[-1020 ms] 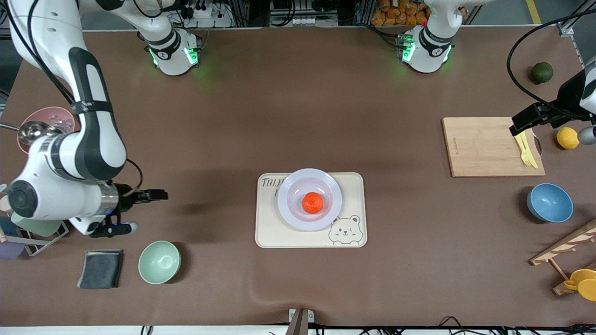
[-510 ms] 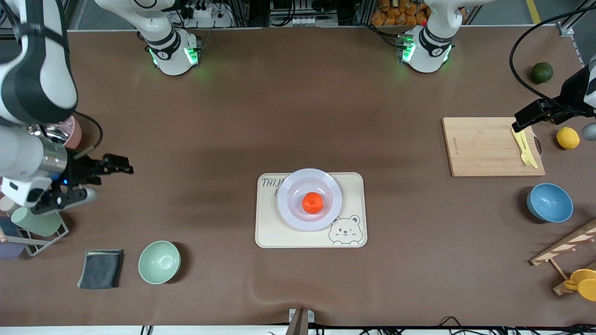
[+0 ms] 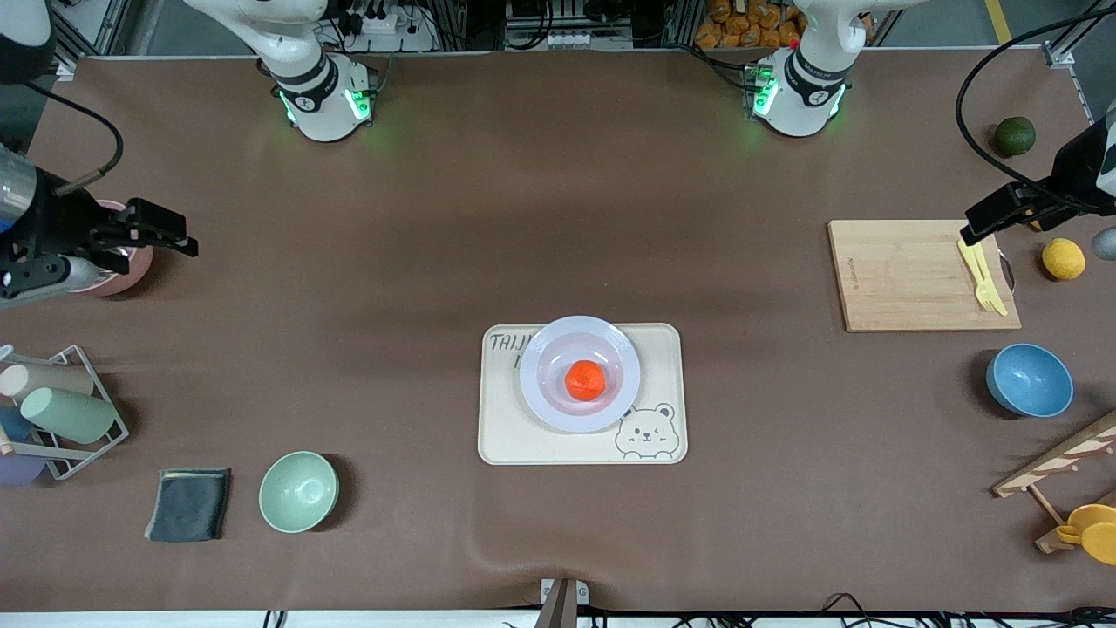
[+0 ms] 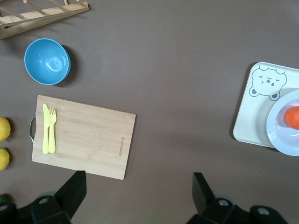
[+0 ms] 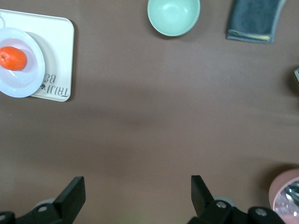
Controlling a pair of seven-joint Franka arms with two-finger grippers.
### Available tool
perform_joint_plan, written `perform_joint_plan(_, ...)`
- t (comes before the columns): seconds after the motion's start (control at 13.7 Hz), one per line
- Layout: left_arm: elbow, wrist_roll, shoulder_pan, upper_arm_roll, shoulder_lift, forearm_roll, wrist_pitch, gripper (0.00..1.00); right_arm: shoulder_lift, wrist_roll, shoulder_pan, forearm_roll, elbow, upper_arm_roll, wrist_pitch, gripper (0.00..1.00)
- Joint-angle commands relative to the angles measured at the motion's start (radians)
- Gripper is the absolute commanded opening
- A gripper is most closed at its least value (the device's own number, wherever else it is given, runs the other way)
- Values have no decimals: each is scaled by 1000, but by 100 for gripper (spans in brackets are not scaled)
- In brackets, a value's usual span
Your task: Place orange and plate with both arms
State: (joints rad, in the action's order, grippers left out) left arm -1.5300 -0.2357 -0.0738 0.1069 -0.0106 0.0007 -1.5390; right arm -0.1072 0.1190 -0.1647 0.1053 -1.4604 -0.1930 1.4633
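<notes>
The orange (image 3: 585,380) lies in the middle of the lavender-white plate (image 3: 540,351). The plate stands on the cream bear-printed tray (image 3: 523,436) at the table's middle. My right gripper (image 3: 180,237) is open and empty, up over the table beside a pink bowl (image 3: 131,266) at the right arm's end. My left gripper (image 3: 975,228) is open and empty over the end of the cutting board (image 3: 907,275). The right wrist view shows the orange (image 5: 12,59) and the plate (image 5: 28,80) far from that gripper (image 5: 138,191). The left wrist view shows the orange (image 4: 293,117) and the plate (image 4: 280,137) far from that gripper (image 4: 138,186).
A yellow fork (image 3: 983,277) lies on the board, with a lemon (image 3: 1064,259), a dark green fruit (image 3: 1015,136), a blue bowl (image 3: 1029,380) and a wooden rack (image 3: 1055,462) nearby. A green bowl (image 3: 298,491), a grey cloth (image 3: 188,503) and a cup rack (image 3: 52,410) sit at the right arm's end.
My right gripper has drawn away from the tray toward the right arm's end and toward the bases, ending beside the pink bowl. The left gripper has barely shifted. Orange and plate are still.
</notes>
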Motion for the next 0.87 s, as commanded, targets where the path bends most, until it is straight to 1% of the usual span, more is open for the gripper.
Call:
perform_joint_plan(0.0, -12, 24, -3, -4, 18, -4, 14, 100, 60, -19, -62, -19, -95, -14, 29, 100)
perform_joint_plan(0.07, -7, 24, -3, -4, 18, -4, 14, 100, 61, -27, -36, -19, -94, 21, 28, 100)
perform_joint_plan(0.15, -7, 24, -1, -4, 18, -4, 14, 100, 63, -56, 41, -19, -95, 79, 28, 100)
perform_joint_plan(0.22, -9, 24, -1, -4, 18, -4, 14, 100, 67, -82, 91, -21, -98, 122, 32, 100)
perform_joint_plan(0.36, -4, 26, -1, -4, 18, -4, 14, 100, 73, -85, 94, -18, -118, 127, 48, 100)
perform_joint_plan(0.66, 4, 23, 0, 7, 35, -1, 11, 100, 75, -122, 134, -21, -113, 144, 45, 100)
perform_joint_plan(0.73, 4, 22, 0, 7, 35, -5, 10, 100, 80, -122, 136, -21, -115, 155, 40, 100)
perform_joint_plan(0.8, 5, 22, 0, 7, 35, -4, 11, 100, 80, -124, 172, -21, -116, 194, 39, 100)
